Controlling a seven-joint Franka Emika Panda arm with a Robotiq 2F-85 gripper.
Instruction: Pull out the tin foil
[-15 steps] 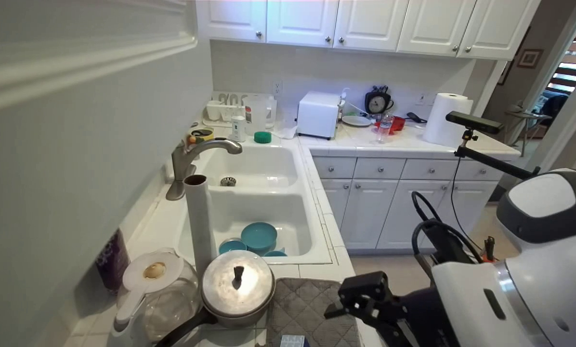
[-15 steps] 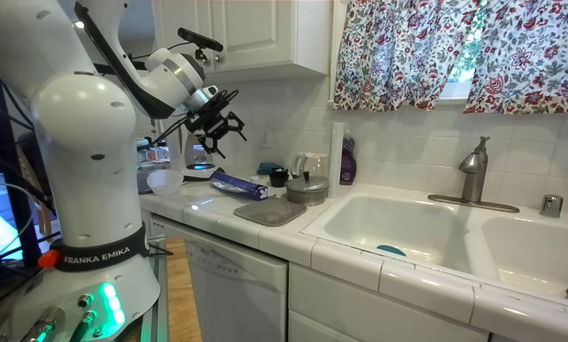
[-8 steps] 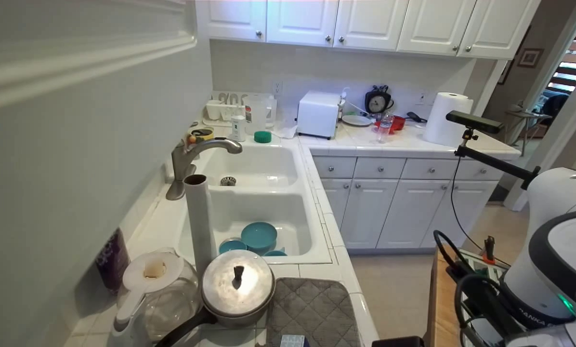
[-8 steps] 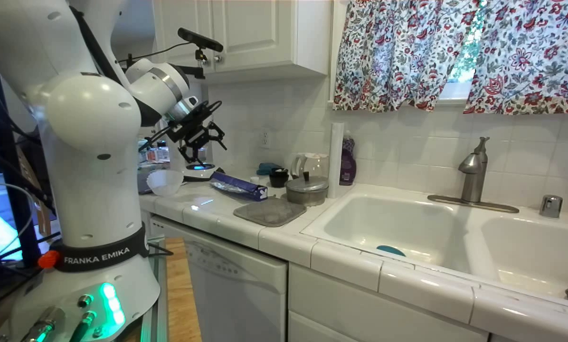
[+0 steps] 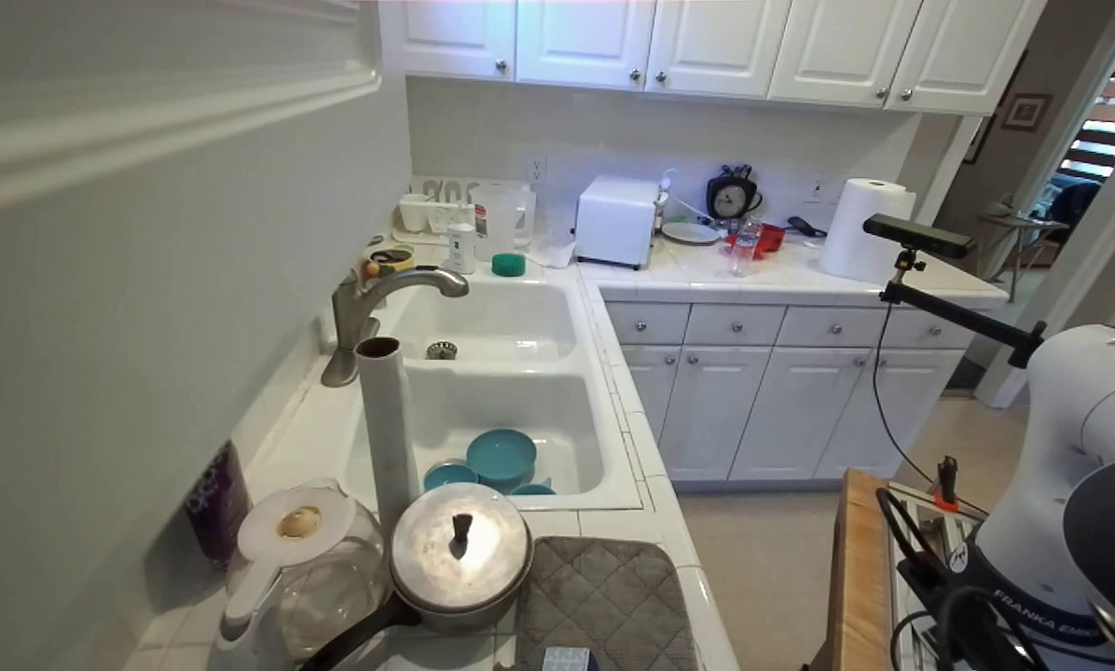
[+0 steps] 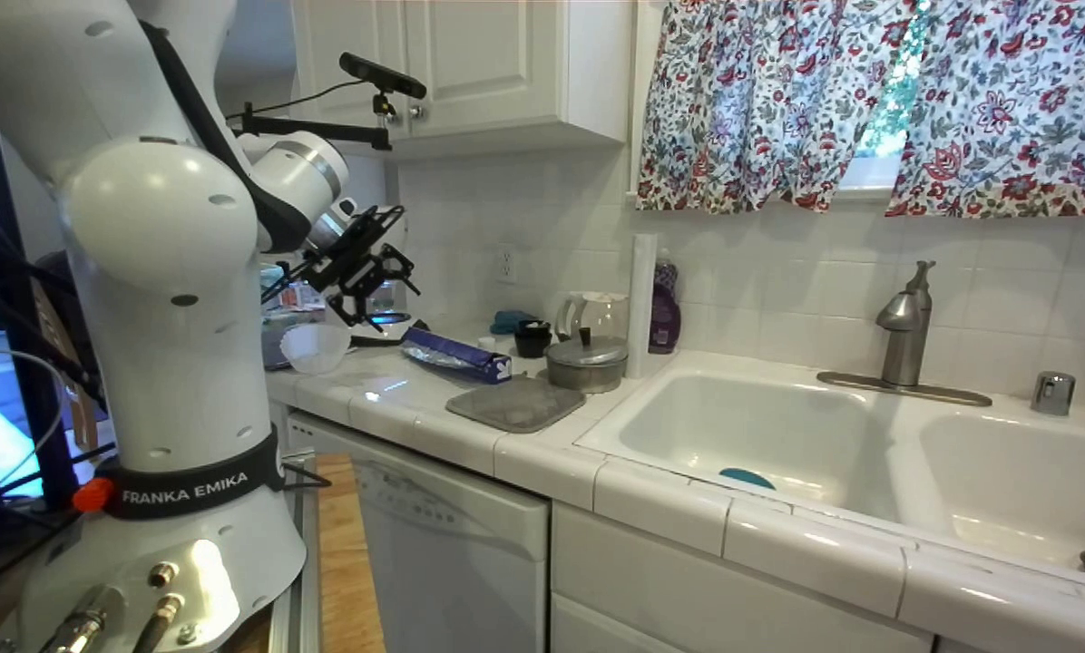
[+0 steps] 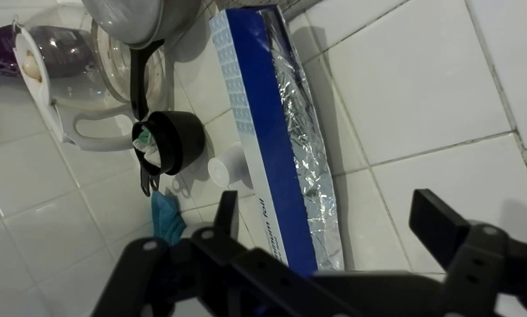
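Shifted toward eight o'clock in exterior view over last second, with end effector (image 6: 397, 310) spread wide, gripping nothing; has, at four o'clock, tin foil (image 7: 309, 162) in box (image 6: 461, 349), unmoved on counter (image 6: 406, 390).

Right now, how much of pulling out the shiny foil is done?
Done: the box is open, with foil showing along its length.
In hand: nothing is held yet; the open gripper hangs in the air, apart from the box.
Left: probably gripping the foil and pulling, since what shows of it lies in the box.
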